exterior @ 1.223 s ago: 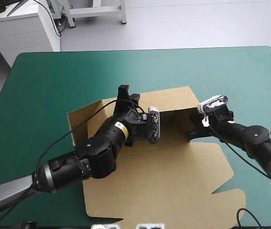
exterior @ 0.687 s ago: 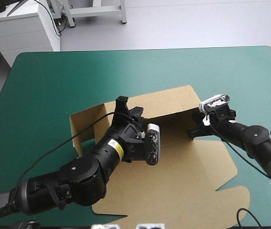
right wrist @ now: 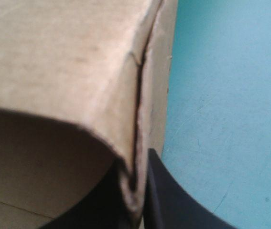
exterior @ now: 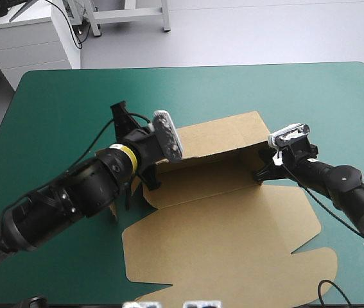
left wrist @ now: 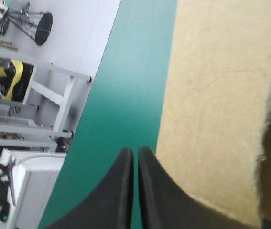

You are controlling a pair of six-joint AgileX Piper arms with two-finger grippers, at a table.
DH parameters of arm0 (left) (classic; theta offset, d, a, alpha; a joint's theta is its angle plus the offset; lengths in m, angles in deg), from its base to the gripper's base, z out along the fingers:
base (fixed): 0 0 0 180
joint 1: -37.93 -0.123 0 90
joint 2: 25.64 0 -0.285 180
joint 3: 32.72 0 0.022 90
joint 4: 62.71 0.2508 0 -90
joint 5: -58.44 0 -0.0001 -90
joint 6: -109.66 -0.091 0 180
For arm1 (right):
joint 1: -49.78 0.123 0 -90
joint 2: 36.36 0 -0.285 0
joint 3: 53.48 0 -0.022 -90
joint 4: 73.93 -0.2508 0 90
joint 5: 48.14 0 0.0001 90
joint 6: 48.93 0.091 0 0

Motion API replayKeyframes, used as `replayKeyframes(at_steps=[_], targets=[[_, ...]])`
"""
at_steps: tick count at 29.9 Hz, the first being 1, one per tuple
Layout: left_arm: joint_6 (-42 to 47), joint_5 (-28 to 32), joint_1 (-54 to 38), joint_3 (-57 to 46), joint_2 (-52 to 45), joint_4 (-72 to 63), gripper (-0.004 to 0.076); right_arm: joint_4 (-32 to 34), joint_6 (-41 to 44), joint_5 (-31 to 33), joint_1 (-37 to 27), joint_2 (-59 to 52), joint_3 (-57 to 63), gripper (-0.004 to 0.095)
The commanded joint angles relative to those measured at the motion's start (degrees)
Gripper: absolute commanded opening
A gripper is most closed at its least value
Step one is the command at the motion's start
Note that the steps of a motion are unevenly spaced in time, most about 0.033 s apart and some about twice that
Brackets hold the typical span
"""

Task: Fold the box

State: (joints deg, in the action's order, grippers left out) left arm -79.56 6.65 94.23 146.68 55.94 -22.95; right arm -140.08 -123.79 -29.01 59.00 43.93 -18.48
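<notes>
The brown box (exterior: pixel 233 231) lies mid-table as a cut sheet, its back wall (exterior: pixel 220 138) raised. My right gripper (exterior: pixel 260 174) is at the wall's right end, shut on the box. In the right wrist view the board's folded corner (right wrist: pixel 63 57) runs down between the black fingers (right wrist: pixel 157 191). My left gripper (exterior: pixel 119 110) is beyond the wall's left end, pointing toward the table's far right. Its fingers (left wrist: pixel 125 191) are shut on nothing over the teal-green cover, with the box wall (left wrist: pixel 211 119) right beside them. The left arm hides the box's left flap.
Teal-green cover (exterior: pixel 265 90) stretches from the back wall to the table's far edge. The sheet's lobed front flaps (exterior: pixel 310 269) reach close to the table's front edge. The left arm (exterior: pixel 72 199) crosses the table's left half.
The left arm has swung out from over the box's middle toward the far left, past the wall's end. The right gripper has kept its hold on the wall's right end.
</notes>
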Motion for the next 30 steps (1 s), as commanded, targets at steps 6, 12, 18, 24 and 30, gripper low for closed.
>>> replayKeyframes(at_steps=[6,12,18,24,30], targets=[[-4.4,0.7,-16.2,8.5,-1.7,-14.7,0.0018,21.3,20.9,7.8,0.0,-1.3,-10.3,-0.0019],[-6.2,-0.4,-28.1,8.5,-1.7,-23.3,0.0018,36.1,38.0,15.4,0.0,-1.3,-17.0,-0.0019],[-9.6,-1.4,-38.6,8.5,-1.7,-32.8,0.0018,39.3,44.6,23.4,0.0,-1.3,-21.9,-0.0019],[-12.6,-2.1,-46.8,8.3,-1.8,-40.1,0.0018,43.4,50.3,28.8,0.0,-1.2,-26.0,-0.0019],[-14.7,-2.1,-52.8,8.3,-2.6,-44.7,0.0018,48.2,54.7,35.2,0.0,2.0,-29.4,-0.0019]])
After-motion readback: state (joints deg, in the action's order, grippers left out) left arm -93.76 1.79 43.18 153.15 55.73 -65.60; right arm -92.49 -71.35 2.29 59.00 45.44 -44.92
